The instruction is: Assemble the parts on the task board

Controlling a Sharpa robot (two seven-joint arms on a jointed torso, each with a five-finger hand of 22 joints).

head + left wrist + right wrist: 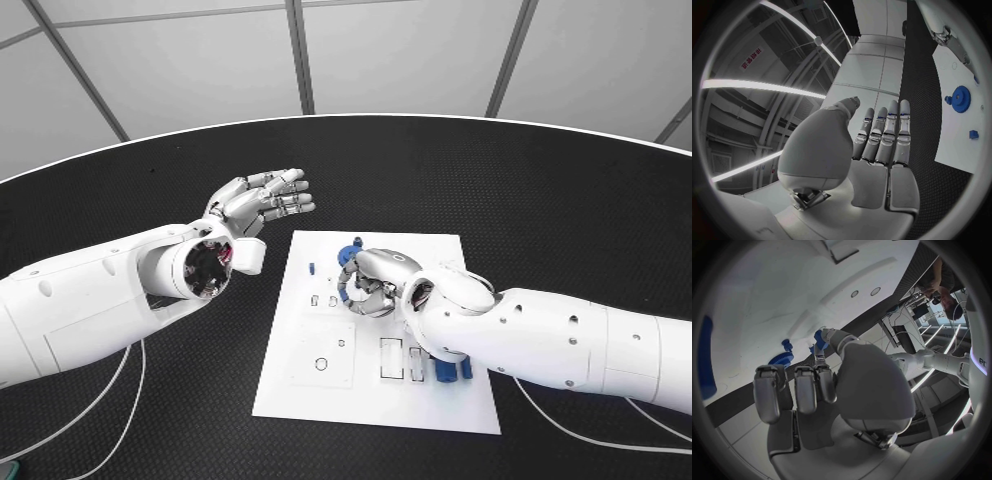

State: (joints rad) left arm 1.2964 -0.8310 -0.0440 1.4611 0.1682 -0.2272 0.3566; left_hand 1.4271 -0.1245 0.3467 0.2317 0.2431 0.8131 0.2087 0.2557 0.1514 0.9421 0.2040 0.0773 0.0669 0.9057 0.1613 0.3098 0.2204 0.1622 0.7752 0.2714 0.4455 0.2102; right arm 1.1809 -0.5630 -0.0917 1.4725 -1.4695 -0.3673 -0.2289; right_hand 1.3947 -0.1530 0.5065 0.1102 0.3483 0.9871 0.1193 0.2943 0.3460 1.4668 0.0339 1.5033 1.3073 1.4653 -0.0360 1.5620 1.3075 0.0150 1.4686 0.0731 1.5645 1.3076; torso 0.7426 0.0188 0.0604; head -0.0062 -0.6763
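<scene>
Left hand (264,203), head view: raised off the desk (577,200) beyond the far left corner of the task board (317,385), fingers extended and slightly apart, grasping nothing. Right hand (372,282) is positioned over the far middle of the board, fingers curled downward. A blue gear (351,255) lies at the board's far edge, just beyond the fingers. Blue parts (446,370) stand near the board's right edge, partly covered by the right forearm. One small blue part (312,268) lies near the left edge.

Left wrist view: left hand (879,150) is flat, fingers straight and side by side, empty. The blue gear (960,98) and a small blue part (974,134) lie on the board (957,145), well apart from this hand.

Right wrist view: right hand (826,390) pinches a small blue part (819,340) at its fingertips, against the board (767,305). The blue gear (781,359) lies just beside it. A long blue part (707,357) lies farther off.
</scene>
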